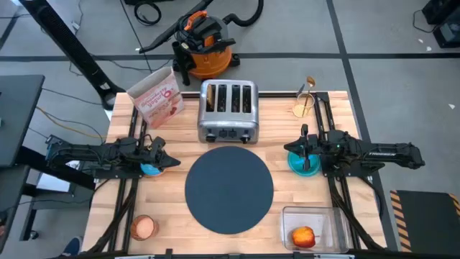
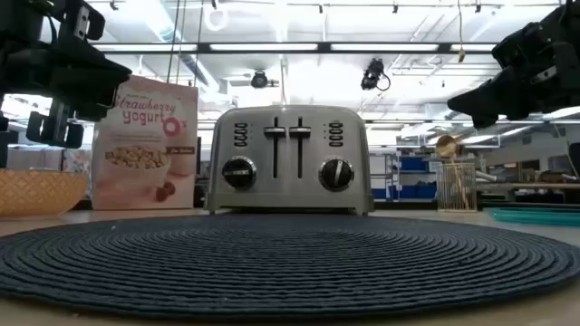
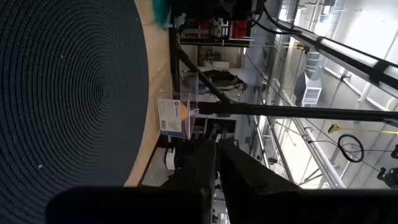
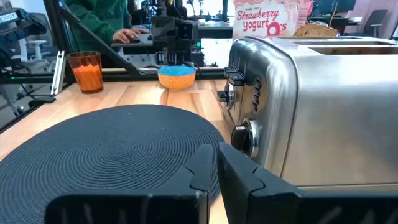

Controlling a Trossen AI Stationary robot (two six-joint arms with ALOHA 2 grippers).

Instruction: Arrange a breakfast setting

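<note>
My left gripper hovers above the left side of the table, right over the small blue bowl, with its fingers pressed together and nothing held between them. My right gripper hangs over the blue plate on the right side, its fingers also closed on nothing. Between my two arms lies the large round dark mat, bare, in the middle of the wooden table, just in front of the steel toaster. A slice of toast shows at the top of the toaster in my right wrist view. The copper cup stands at the near left corner, the red apple sits in a clear container at the near right, and the gold spoon stands in a holder at the far right. The cereal box lies left of the toaster.
</note>
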